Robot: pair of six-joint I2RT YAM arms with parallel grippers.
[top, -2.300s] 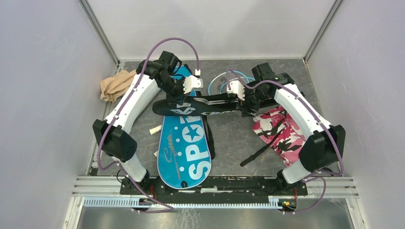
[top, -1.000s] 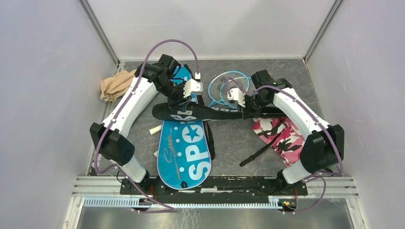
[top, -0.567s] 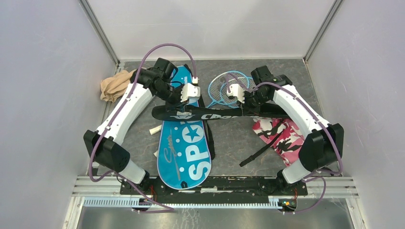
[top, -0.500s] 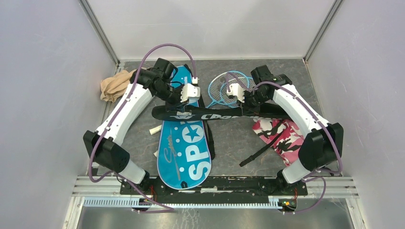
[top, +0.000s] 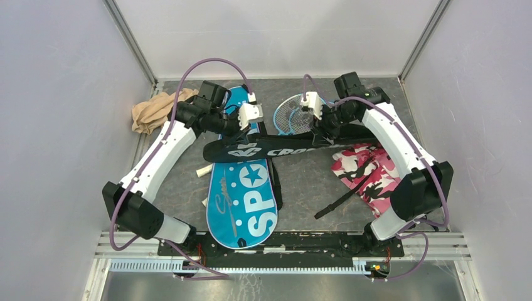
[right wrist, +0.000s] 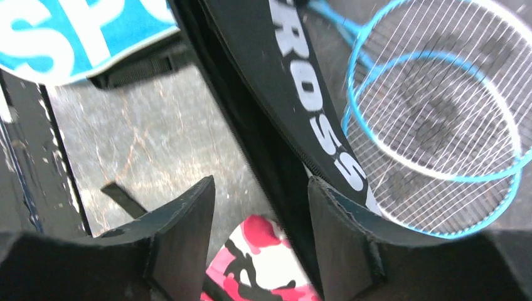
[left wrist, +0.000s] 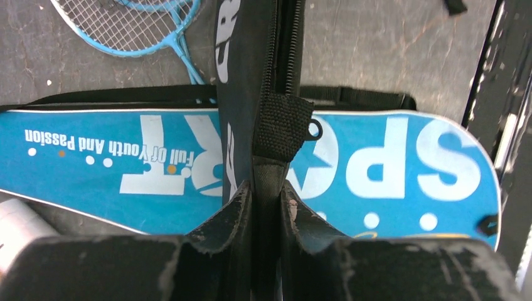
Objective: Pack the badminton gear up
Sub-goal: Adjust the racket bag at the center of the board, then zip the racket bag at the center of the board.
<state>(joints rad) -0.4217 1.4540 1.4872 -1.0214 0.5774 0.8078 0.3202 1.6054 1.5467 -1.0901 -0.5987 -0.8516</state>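
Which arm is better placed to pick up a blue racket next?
Right, probably. The right end effector is open with the blue racket just beside it; the left end effector is shut on the black cover at its zipper edge.

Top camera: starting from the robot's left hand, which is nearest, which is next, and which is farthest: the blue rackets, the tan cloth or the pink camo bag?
Starting from the left hand, which pinches the black cover:
1. Blue rackets, just to its right.
2. Tan cloth, off to its left, by the wall.
3. Pink camo bag, far on the right side, beside the right arm.
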